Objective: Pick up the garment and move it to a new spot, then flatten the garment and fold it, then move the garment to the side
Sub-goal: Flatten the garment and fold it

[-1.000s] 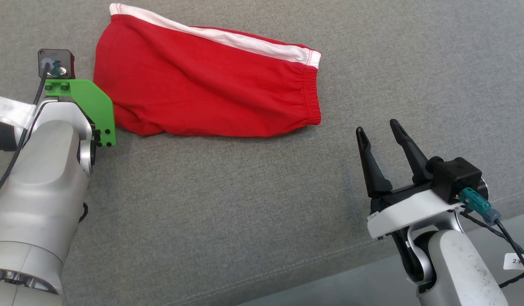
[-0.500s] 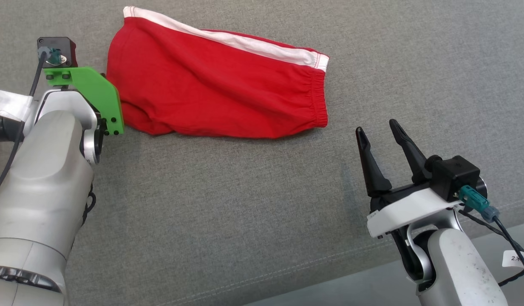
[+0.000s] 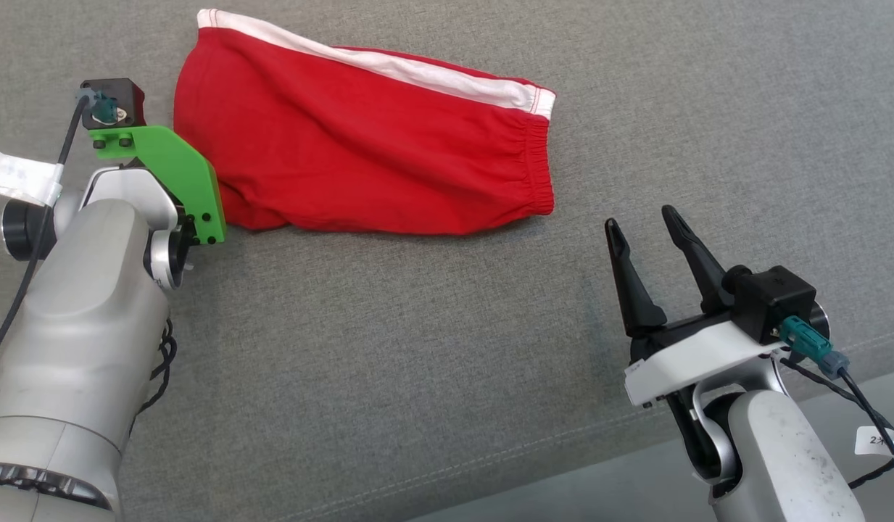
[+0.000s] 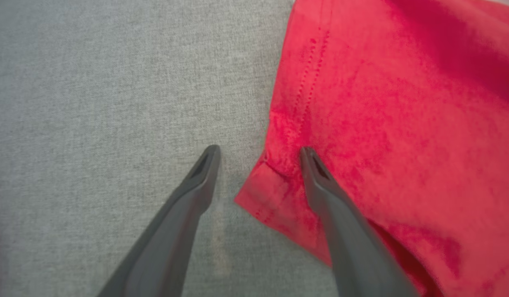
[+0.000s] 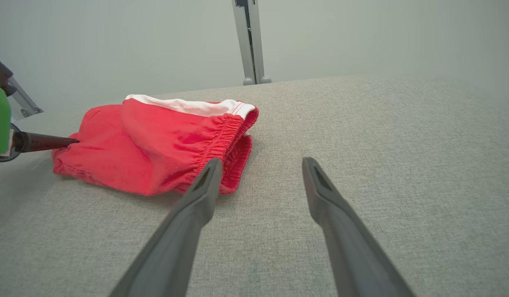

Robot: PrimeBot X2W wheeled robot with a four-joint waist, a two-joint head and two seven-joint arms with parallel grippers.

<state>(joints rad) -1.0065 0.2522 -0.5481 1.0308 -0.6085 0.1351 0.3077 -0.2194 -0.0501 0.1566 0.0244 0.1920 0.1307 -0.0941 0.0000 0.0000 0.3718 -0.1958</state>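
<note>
Red shorts (image 3: 359,152) laid on grey upholstered surface (image 3: 417,348). Judged light, soft, limp; sag expected once lifted. Left end effector (image 4: 259,150) spread wide, astride hem corner (image 4: 275,165); stitched hem best pinched. Right end effector (image 3: 639,217) spread, near elastic waistband (image 3: 537,167), not touching.

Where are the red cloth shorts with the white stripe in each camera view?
Head view: red cloth shorts with white stripe, upper centre.
Left wrist view: right half, hemmed corner between fingers of the open left gripper.
Right wrist view: left of centre.
Shared landmark: left gripper at the shorts' hemmed end.
</note>
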